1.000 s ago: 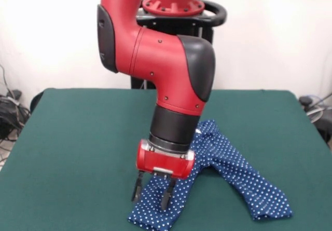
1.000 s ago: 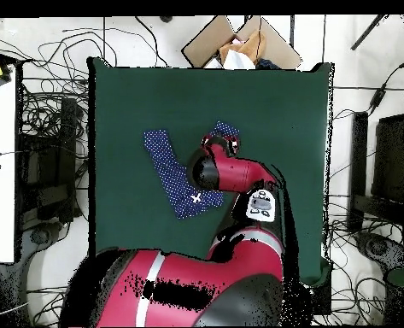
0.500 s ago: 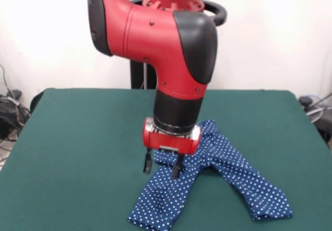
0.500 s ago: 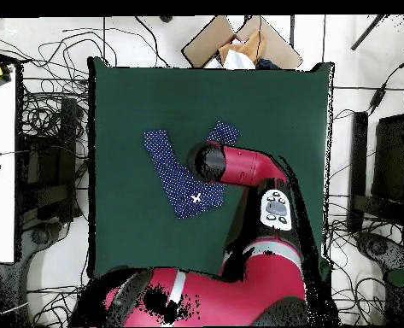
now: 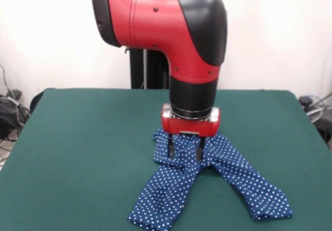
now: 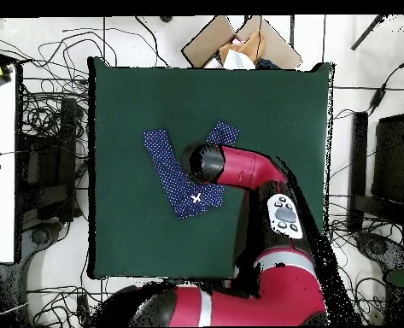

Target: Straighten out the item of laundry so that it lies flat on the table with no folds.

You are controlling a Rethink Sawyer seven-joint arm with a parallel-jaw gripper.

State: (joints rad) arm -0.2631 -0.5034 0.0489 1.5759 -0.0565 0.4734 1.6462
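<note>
The gripper (image 5: 184, 150) points straight down over the crotch area of the polka-dot trousers (image 5: 207, 181), its two dark fingers (image 5: 171, 149) spread apart with nothing between them; how far the tips are from the cloth, and whether they touch it, cannot be told from the front view. Above the fingers is the red wrist block, then a black cylinder, then the red arm (image 5: 166, 21) rising out of the top of the picture.

From the gripper, one trouser leg runs toward 7 o'clock in the front view, ending near the picture's bottom edge; the other runs toward 4 o'clock. The legs spread in an upside-down V, and the waist part is bunched behind the gripper at 12 o'clock.

In the overhead view the arm (image 6: 239, 166) covers the middle of the trousers (image 6: 166, 166); one leg reaches to 10 o'clock, a short piece shows at 1 o'clock, and a small white mark shows on the waist at 7 o'clock. The garment lies about mid-way on the green table (image 6: 128, 94), well clear of every edge there.
</note>
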